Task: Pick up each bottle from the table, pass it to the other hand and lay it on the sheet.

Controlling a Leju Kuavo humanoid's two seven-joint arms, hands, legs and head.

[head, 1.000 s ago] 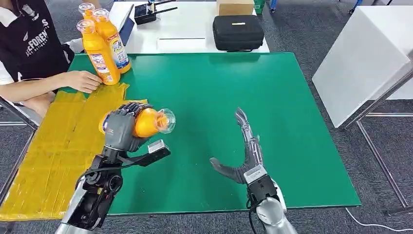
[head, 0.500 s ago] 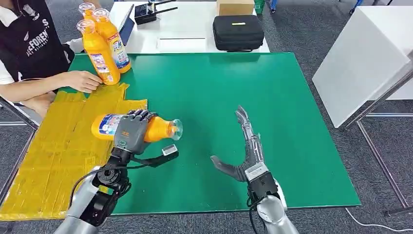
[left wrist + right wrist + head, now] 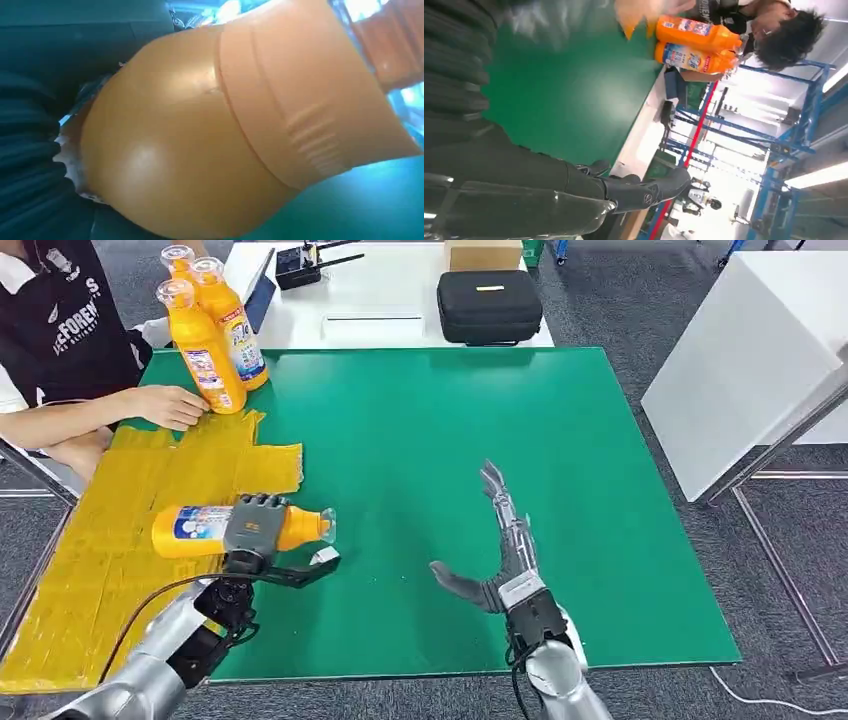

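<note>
**At the sheet's edge: bottle carried low in the left hand**

Fingers of the left hand (image 3: 255, 528) wrap over the middle of an orange bottle (image 3: 195, 529), which lies on its side with its cap toward the green table (image 3: 420, 430) and its labelled base over the yellow sheet (image 3: 90, 570). Whether it touches the sheet cannot be told. A second ago the same bottle was higher and further toward the table's middle, cap turned up toward the camera; it is now lower, level and nearer the sheet. The left forearm slopes lower than before.

Right hand (image 3: 500, 540): empty, fingers straight and spread, thumb out to the side, palm toward the left hand; pose unchanged.

Standing bottles (image 3: 205, 335): upright group at the table's far left corner, a person's hand (image 3: 165, 405) just beside them.
</note>
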